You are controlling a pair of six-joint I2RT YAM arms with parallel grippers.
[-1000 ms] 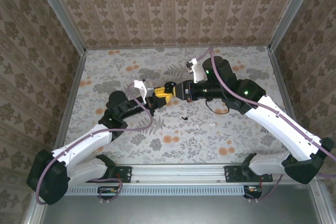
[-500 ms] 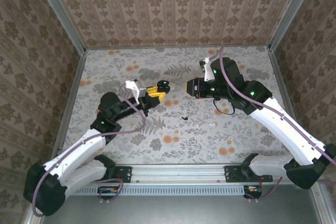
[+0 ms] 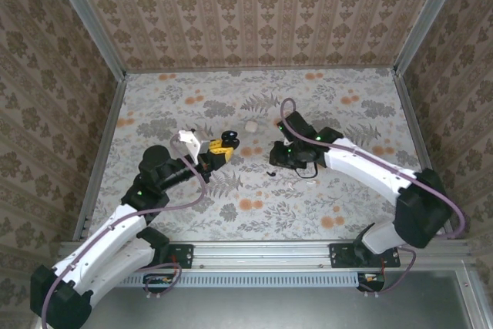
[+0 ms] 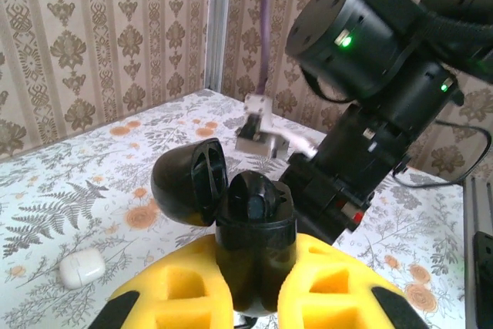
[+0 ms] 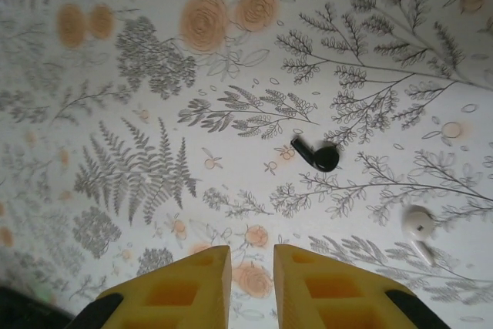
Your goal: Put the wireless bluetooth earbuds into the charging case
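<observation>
Far left: hemmed in by a grey metal rail under the patterned wall, with a broad stretch of bare floral worktop behind the left arm.

Gripped upright between the yellow foam pads of the left gripper: a small round black plastic charging case, its lid hinged open and tipped back to the left. Closed snugly on the lower body of that case.

Just right of it in the overhead view, lying alone on the worktop: a small rounded white case, lid down, open room on every side.

Further right, aimed down at the worktop: the right gripper, parted by a narrow gap and holding nothing. Beyond its tips, clear of them: a tiny black earbud. Right of that and apart from it: a tiny white earbud. Free surface from there out to the right-hand rail.

Counted: two cases, one black and one white. Two loose earbuds, one black and one white.
</observation>
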